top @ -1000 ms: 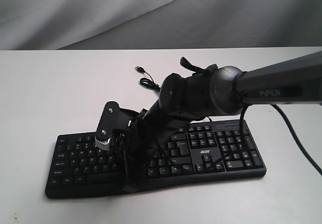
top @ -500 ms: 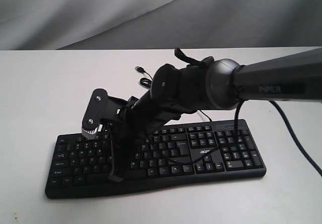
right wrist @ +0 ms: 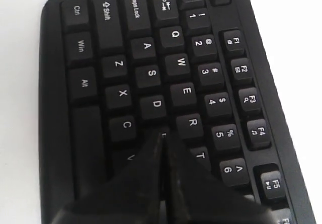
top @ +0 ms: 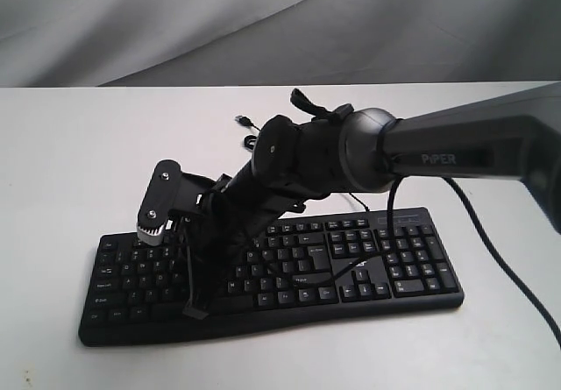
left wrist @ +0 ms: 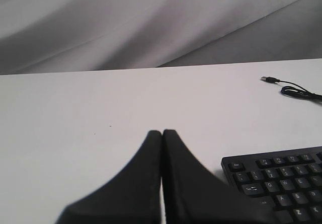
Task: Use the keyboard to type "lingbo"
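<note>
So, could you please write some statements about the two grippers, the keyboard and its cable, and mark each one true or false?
1. The right gripper is shut, its tip over the letter keys on the left half of the keyboard. True.
2. The left gripper is open. False: its fingers are pressed together.
3. The left gripper is above the number pad. False: it is over the bare table, beside the keyboard's Esc corner.
4. The cable ends in a plug that lies loose on the table. True.
</note>
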`<action>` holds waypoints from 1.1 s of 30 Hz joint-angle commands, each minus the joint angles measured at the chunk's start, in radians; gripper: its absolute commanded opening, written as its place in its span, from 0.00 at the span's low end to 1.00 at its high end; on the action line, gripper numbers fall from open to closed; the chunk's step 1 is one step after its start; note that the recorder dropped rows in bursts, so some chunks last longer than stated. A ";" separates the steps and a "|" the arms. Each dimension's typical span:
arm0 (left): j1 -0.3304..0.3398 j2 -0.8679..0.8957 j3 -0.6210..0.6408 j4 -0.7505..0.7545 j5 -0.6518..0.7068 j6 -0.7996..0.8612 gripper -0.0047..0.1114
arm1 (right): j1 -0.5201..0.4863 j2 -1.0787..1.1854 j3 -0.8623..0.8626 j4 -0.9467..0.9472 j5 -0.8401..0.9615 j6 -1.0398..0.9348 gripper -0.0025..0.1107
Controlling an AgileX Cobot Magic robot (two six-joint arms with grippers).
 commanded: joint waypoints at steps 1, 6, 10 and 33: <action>0.001 -0.004 0.005 0.000 -0.013 -0.002 0.04 | 0.001 -0.002 -0.005 -0.007 0.013 0.006 0.02; 0.001 -0.004 0.005 0.000 -0.013 -0.002 0.04 | 0.001 -0.002 -0.005 -0.017 0.011 0.016 0.02; 0.001 -0.004 0.005 0.000 -0.013 -0.002 0.04 | 0.001 -0.002 -0.005 -0.023 0.005 0.018 0.02; 0.001 -0.004 0.005 0.000 -0.013 -0.002 0.04 | -0.001 0.022 -0.005 -0.029 -0.019 0.028 0.02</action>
